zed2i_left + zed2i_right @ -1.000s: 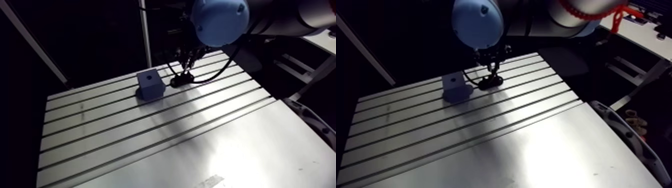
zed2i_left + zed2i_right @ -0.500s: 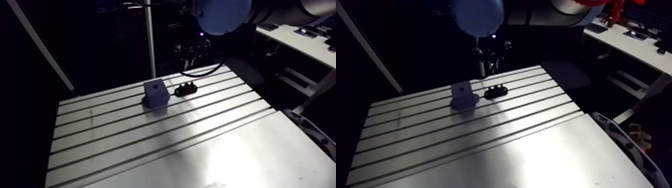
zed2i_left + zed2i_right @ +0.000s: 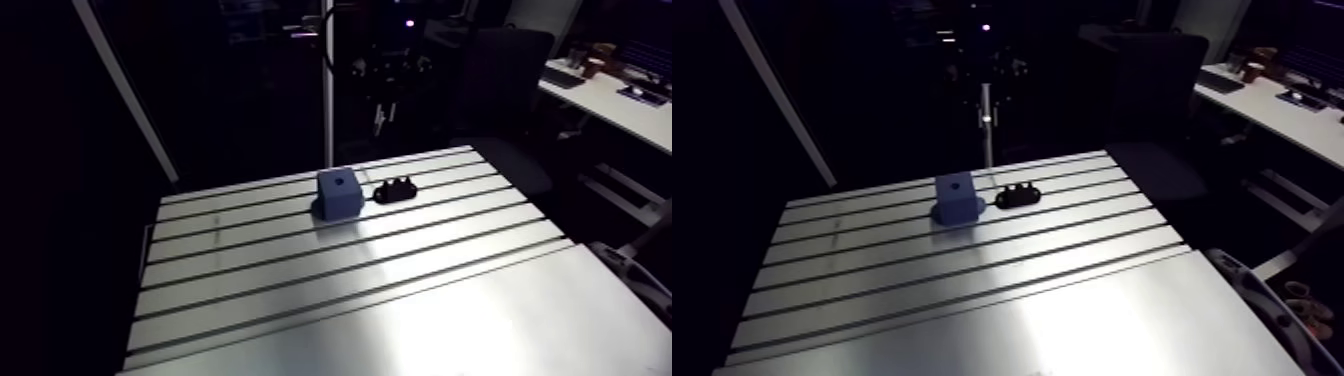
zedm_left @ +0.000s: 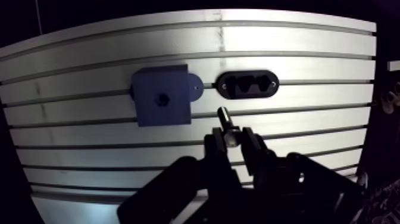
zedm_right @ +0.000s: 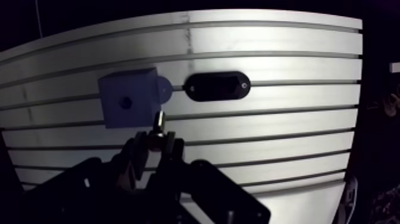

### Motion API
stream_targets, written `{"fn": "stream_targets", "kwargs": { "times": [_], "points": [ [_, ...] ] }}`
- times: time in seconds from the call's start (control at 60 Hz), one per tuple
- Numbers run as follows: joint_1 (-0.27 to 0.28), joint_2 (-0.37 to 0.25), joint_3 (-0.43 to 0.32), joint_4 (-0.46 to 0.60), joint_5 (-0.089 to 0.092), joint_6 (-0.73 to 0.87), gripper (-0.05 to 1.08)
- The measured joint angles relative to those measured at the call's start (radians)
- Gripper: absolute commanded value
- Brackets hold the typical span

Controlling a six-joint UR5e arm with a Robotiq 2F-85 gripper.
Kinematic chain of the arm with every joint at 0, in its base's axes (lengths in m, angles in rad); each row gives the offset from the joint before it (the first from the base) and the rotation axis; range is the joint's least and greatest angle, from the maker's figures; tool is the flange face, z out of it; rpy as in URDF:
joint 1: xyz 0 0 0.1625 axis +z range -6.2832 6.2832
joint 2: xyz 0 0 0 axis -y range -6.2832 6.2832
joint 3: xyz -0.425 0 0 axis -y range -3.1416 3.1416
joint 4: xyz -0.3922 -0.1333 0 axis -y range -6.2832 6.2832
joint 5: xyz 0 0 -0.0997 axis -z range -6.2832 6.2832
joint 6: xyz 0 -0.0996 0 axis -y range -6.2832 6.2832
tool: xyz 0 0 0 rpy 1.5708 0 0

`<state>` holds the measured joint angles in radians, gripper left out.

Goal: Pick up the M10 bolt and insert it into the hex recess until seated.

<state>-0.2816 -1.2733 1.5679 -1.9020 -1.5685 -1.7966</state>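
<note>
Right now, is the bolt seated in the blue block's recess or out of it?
Out. The bolt is clamped in the gripper, clear of the blue block, whose recess shows as an empty dark hole.

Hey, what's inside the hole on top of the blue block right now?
Nothing sticks out of the hole in the blue block; it reads as a dark opening, its bottom hidden in shadow. The bolt is clamped in the gripper, clear of the block.

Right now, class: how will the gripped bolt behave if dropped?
The bolt looks metal, so probably stiff and heavy for its size. Its round shank would likely roll on the flat table.
</note>
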Motion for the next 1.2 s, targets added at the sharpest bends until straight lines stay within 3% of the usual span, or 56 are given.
{"fn": "stream_targets", "kwargs": {
  "times": [0.233, 0.55, 1.2],
  "points": [
    [0.046, 0.036, -0.082, 0.134, -0.028, 0.055, 0.81],
    [0.102, 0.11, -0.136, 0.169, -0.065, 0.086, 0.81],
    [0.138, 0.175, -0.174, 0.171, -0.076, 0.106, 0.81]
  ]
}}
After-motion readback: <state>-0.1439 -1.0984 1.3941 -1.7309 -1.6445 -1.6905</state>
